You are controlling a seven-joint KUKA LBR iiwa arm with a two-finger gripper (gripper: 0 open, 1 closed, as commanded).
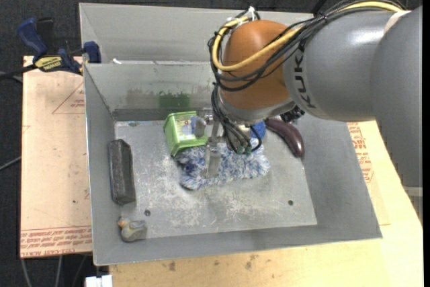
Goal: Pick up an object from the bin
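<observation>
On the grey arm (363,57) we could read the letters "KUKA", written in black near the wrist. The wrist carried a round, smooth orange cover (252,57), with yellow and black cables (225,44) looped around it.

The gripper (213,168) hung just to the right of the green box (180,134), and its tip was down on a soft, crumpled cloth (238,168) with a blue and white pattern. We could not tell whether the gripper was apart or together, and we saw nothing clamped in it.

The green box was small and had a paler side; we could not read any writing on it. The cloth touched its lower right corner and spread away to the right. Far to the right of the box, past the cloth, lay a dark purple, curved, smooth thing (290,138). Well to the left of the box lay a long dark grey bar (121,171) with a rough surface. Below and to the left of the box, near the corner, sat a small grey lump like a stone (133,230).

The bin (269,208) was of grey metal, and its floor around the box looked scratched and dusty white.
</observation>
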